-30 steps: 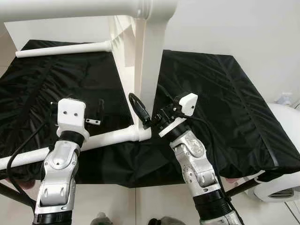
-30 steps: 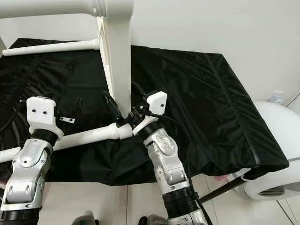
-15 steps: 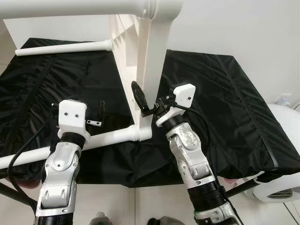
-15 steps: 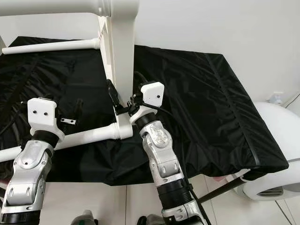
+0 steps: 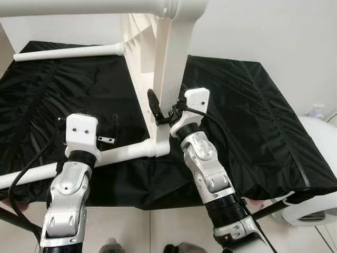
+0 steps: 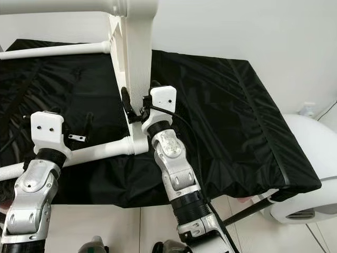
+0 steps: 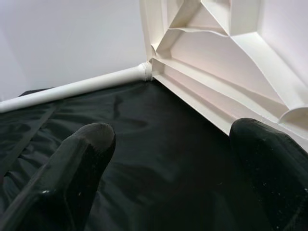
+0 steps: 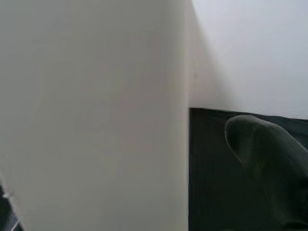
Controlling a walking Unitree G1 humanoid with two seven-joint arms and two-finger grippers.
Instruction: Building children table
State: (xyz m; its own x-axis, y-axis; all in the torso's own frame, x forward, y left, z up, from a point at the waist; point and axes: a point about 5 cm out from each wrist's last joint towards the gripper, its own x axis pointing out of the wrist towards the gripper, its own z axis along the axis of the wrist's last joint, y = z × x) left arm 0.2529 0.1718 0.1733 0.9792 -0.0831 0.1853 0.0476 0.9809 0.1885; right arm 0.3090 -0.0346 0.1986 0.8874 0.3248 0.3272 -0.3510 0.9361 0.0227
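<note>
White plastic children's table top point(image 5: 138, 58) stands on edge on the black cloth-covered work surface point(image 5: 247, 121), just ahead of the right gripper point(image 5: 158, 108); right gripper sits against its near edge. White round table leg point(image 5: 124, 154) lies just below and left of the right gripper, running past the left gripper point(image 5: 112, 126). Second white round leg point(image 5: 68, 52) lies far beyond the left gripper, joined to the table top's far corner. White rounded appliance point(image 5: 316, 205) well right of the right gripper, off the surface

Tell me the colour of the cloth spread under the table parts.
The cloth is plain black, slightly shiny and wrinkled; it shows best in the left eye view.
</note>
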